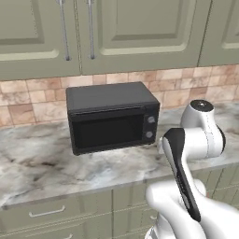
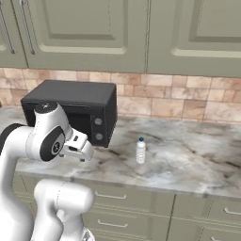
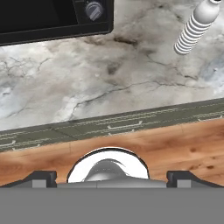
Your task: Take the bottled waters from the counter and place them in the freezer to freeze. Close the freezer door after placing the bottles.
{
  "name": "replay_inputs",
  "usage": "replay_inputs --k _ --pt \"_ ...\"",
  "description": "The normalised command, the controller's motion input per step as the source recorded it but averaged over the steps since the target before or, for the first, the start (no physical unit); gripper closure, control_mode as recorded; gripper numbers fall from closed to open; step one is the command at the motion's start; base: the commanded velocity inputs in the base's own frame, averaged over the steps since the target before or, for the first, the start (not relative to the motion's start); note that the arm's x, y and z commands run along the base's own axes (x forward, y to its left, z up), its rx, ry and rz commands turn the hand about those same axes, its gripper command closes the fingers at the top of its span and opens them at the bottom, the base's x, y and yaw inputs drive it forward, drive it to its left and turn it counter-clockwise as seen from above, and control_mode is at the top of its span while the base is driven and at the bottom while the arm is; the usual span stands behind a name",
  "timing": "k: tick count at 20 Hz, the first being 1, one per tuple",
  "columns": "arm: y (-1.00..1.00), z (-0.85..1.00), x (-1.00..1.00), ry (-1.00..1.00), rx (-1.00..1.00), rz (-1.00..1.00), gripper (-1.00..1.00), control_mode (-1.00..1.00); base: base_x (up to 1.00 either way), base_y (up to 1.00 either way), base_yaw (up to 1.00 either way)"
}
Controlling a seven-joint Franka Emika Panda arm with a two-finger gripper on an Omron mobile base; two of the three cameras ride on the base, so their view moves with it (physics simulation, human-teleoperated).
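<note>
Currently the ribbed water bottle point(image 2: 140, 151) stands upright on the counter point(image 2: 188, 160), just right of the black microwave point(image 2: 75, 110). Fingers point(image 3: 41, 178) are well apart, holding nothing, above the counter's front edge.

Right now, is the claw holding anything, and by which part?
Nothing held. The claw hangs open above the counter edge; the bottle stands apart on the counter, untouched.
</note>
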Motion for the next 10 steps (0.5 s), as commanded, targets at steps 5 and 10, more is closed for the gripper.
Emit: replay_inputs --k 5,10 --pt "0.0 0.0 0.0 0.0 0.0 0.0 -1.0 1.0 0.26 -0.35 0.0" --pt "0.0 0.0 0.0 0.0 0.0 0.0 -1.0 1.0 0.08 -0.1 0.0"
